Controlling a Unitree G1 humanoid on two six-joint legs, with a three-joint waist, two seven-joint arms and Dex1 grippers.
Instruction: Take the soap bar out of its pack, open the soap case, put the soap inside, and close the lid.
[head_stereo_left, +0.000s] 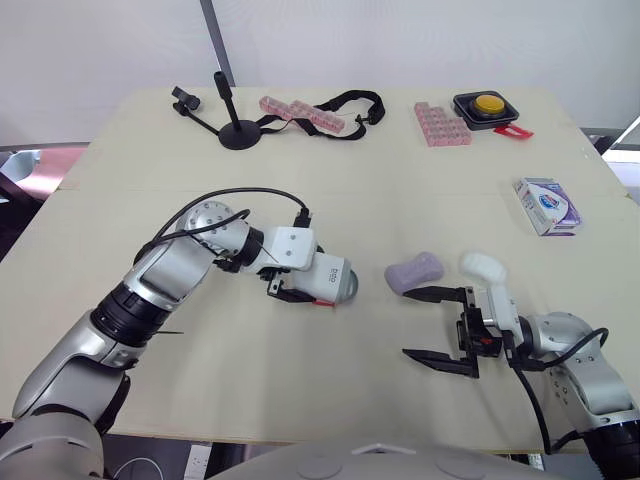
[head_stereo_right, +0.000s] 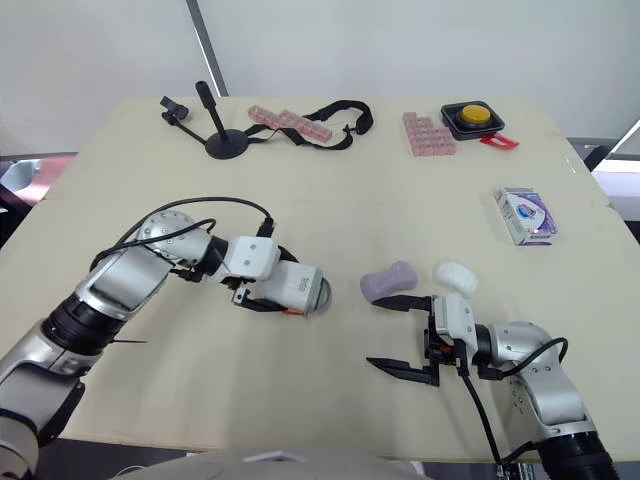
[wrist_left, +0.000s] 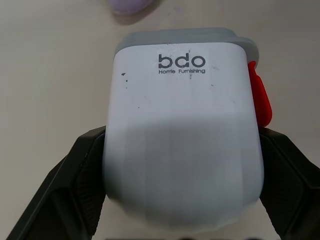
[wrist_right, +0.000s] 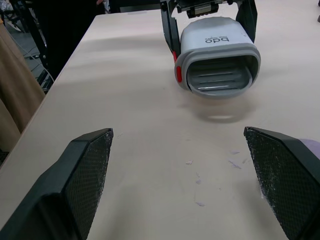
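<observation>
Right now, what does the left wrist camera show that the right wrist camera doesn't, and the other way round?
Left wrist view: a close look down on the white top of the soap case with its printed bdo logo, and the left gripper clamped on both its sides. Right wrist view: the case's open mouth and its ribbed, empty inside, plus the right gripper, fingers wide apart over the table. Shared: the case held by the left gripper, its red latch, a sliver of the purple soap, and the table.
</observation>
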